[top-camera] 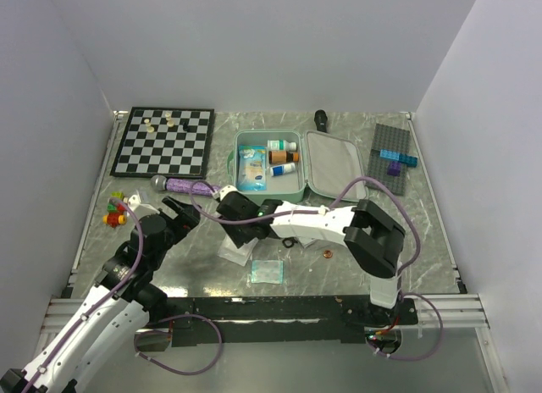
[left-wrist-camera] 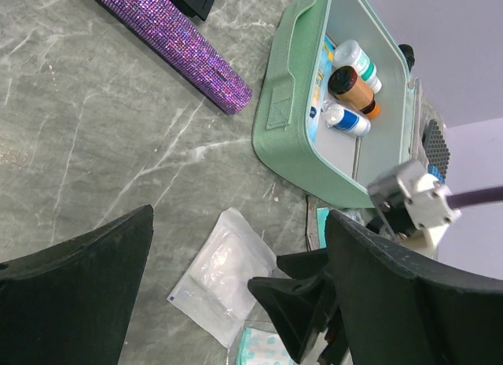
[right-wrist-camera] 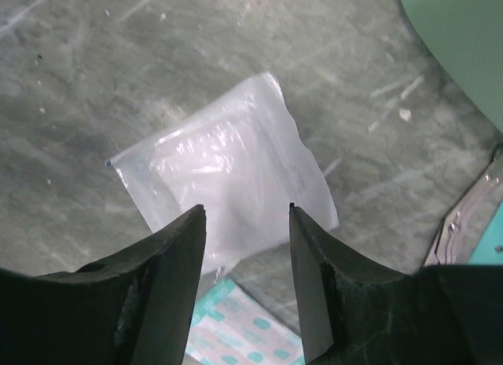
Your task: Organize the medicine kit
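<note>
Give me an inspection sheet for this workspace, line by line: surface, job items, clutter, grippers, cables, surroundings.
Surface: grey marbled table.
Job's things: kit open, lid flat beside it, bottles inside; white pouch and teal packet lie outside it on the table.
Clutter: chessboard, purple microphone, small toys, brick plate.
Grippers: left gripper open, empty; right gripper open, over the pouch.
Cables: purple cables run along both arms.
Surroundings: white walls on three sides.
</note>
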`<state>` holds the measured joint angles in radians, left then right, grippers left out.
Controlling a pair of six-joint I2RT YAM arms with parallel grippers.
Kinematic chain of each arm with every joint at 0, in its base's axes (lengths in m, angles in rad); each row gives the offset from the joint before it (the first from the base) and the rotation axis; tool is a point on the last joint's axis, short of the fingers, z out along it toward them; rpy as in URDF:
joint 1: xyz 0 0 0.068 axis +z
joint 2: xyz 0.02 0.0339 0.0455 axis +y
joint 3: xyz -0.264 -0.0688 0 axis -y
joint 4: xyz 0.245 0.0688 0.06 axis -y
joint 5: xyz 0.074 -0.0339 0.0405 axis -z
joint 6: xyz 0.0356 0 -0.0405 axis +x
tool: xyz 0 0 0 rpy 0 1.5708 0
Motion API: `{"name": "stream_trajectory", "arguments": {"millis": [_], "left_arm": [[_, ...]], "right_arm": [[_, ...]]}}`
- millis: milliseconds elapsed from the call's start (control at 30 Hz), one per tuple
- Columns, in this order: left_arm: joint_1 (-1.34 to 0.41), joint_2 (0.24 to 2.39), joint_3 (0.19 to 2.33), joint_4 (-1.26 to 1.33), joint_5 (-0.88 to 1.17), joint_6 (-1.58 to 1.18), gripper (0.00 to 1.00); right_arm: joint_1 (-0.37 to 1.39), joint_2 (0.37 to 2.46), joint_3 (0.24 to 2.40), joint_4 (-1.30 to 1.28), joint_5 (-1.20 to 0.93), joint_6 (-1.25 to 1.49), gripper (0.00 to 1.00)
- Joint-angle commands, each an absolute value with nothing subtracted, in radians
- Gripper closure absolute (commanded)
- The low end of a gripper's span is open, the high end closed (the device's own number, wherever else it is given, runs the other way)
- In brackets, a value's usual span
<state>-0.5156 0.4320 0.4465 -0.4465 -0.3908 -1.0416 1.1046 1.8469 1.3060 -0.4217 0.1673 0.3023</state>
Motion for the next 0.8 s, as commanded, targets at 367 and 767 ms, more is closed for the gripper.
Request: {"name": "stream_trajectory", "arguments": {"millis": [367, 767], "left_arm": [[-0.514, 0.440, 0.442, -0.422, -0.403, -1.049, 0.06], [-0.514, 0.436, 0.445, -0.422, -0.405, -1.049, 0.06]], "right_arm": [[1.115, 2.026, 1.462, -0.587, 0.161, 0.282, 0.53], [1.115, 1.847, 1.425, -0.598, 0.232, 0.316, 0.97]]}}
